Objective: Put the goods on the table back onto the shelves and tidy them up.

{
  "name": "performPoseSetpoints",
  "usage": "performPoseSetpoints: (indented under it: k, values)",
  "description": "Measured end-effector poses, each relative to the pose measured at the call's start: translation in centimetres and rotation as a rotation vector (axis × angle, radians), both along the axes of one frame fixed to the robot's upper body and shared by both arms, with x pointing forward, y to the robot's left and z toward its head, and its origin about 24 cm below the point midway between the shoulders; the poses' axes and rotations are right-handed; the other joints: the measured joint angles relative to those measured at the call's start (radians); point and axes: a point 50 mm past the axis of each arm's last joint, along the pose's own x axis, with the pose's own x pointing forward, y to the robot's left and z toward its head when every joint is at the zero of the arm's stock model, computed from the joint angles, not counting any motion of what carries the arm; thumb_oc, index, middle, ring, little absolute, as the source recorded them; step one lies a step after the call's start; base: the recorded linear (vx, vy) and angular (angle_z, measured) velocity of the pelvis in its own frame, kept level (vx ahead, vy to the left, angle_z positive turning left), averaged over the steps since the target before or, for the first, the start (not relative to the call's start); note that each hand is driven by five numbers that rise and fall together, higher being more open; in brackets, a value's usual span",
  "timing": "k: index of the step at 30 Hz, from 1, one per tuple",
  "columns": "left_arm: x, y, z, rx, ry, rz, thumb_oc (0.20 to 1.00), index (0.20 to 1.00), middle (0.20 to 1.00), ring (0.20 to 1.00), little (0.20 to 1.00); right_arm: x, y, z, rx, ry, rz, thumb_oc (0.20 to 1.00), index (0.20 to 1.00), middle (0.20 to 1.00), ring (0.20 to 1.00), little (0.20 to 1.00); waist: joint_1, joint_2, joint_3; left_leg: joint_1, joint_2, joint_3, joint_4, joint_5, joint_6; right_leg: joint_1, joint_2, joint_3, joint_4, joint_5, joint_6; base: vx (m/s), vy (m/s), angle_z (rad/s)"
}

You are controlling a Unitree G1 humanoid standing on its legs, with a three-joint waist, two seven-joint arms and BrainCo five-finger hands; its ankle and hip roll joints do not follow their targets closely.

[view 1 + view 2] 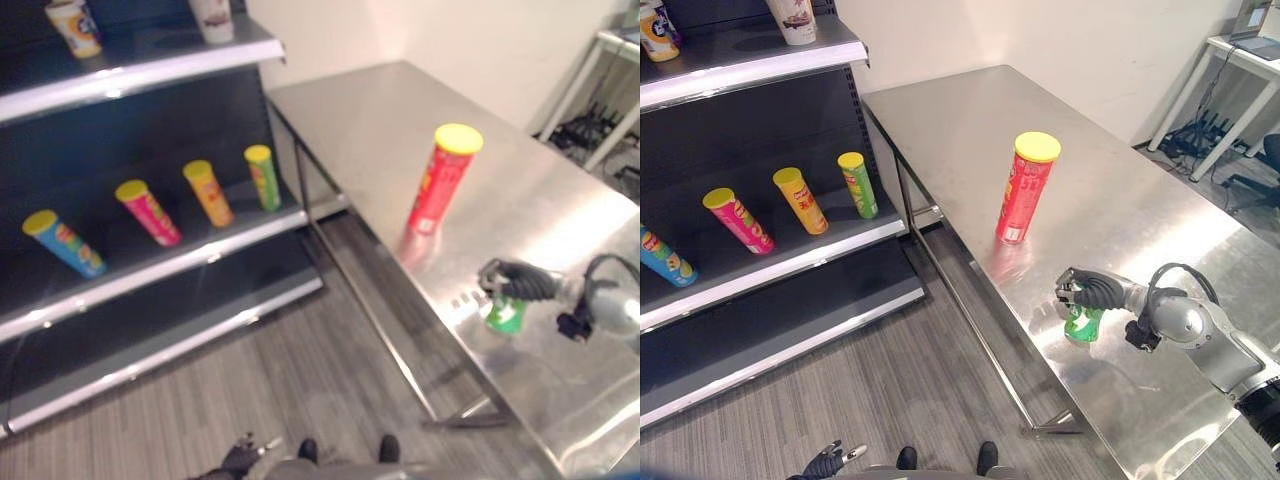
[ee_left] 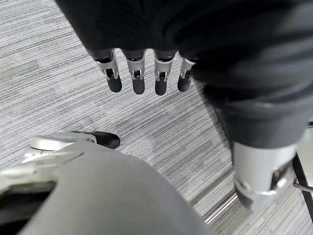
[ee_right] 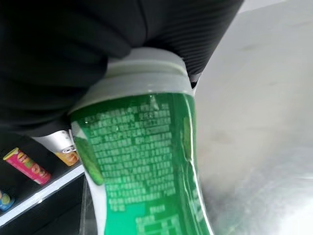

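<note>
Standing on the steel table, a green can is gripped by the right hand, fingers curled round it, near a red crisp tube. The left hand is hung over the floor, fingers straight and empty.

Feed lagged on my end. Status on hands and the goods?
Right hand shut on green canister at table edge. Left hand open, low over floor. Red canister upright on table. No obstruction seen toward shelf.
</note>
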Motion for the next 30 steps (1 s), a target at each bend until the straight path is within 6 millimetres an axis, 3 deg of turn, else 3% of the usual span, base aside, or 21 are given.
performPoseSetpoints:
  k: [7,13,20,27,30]
  values:
    - [0.1,0.0,0.0,0.001,-0.003,0.000,1.000,1.000,1.000,1.000,1.000,0.2,-0.1,2.0,-0.003,-0.086,-0.003,0.200,0.200,0.200,0.200,0.200,-0.003,0.002,0.000,0.001,0.001,0.002,0.000,0.000,-0.001,0.001,0.000,0.001,0.000,0.000,0.000,0.00,0.000,0.00]
    - [0.2,0.0,0.1,0.002,-0.012,0.006,1.000,1.000,1.000,1.000,1.000,-0.5,2.6,8.0,-0.015,-0.337,0.159,0.200,0.200,0.200,0.200,0.200,-0.009,0.009,0.004,0.016,0.001,0.001,0.000,0.000,-0.001,0.017,0.000,0.000,0.000,-0.004,0.000,0.00,-0.025,0.02]
    - [0.0,0.0,0.0,0.000,-0.010,0.010,1.000,1.000,1.000,1.000,1.000,-3.1,4.4,16.7,-0.102,-0.713,0.291,0.200,0.200,0.200,0.200,0.200,-0.010,0.005,0.002,0.018,0.001,0.000,0.000,-0.003,-0.005,0.021,0.002,-0.001,0.000,-0.004,0.000,-0.01,-0.051,0.01]
    - [-0.5,0.0,0.0,-0.002,-0.001,0.010,1.000,1.000,1.000,1.000,1.000,-4.4,6.7,19.8,-0.111,-0.865,0.420,0.200,0.200,0.200,0.200,0.200,-0.008,0.000,-0.002,0.032,0.001,-0.004,0.000,0.001,-0.003,0.037,0.003,-0.003,0.000,-0.004,0.000,-0.02,-0.064,0.01]
    - [-0.5,0.3,0.1,0.006,-0.005,0.011,1.000,1.000,1.000,1.000,1.000,-4.3,8.0,21.5,-0.153,-0.927,0.472,0.200,0.200,0.200,0.200,0.200,0.016,-0.005,-0.003,0.026,-0.001,-0.009,0.009,0.006,-0.010,0.039,0.011,-0.008,0.001,-0.004,-0.001,-0.12,-0.026,0.09]
